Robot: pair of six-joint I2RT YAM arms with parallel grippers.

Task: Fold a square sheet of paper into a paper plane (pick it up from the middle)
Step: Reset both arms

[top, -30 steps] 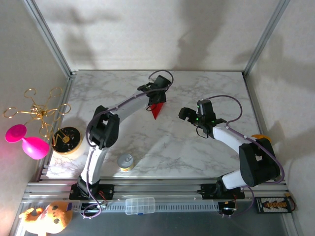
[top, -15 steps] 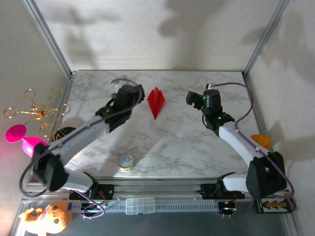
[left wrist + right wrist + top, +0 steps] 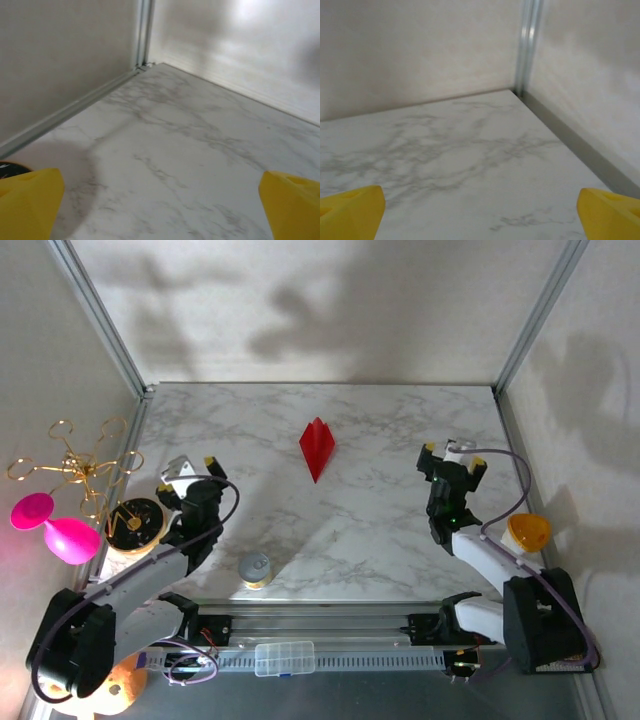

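Note:
The red paper plane, a narrow pointed dart folded from the sheet of paper, lies alone on the marble table at centre back, tip toward the near edge. My left gripper is drawn back to the near left, far from it, and open. My right gripper hovers at the right, a good distance from the plane, also open. In the left wrist view the yellow fingertips stand wide apart over bare marble, as do the right wrist's yellow fingertips.
A black and gold round object sits at the left edge beside my left arm. A small tin can stands near the front edge. An orange object is at the right edge. A pink toy and gold wire piece lie off the table.
My left gripper let go of the plane, opened and swung back to the near left. The right arm drew away to the right. The plane stays flat on the table.

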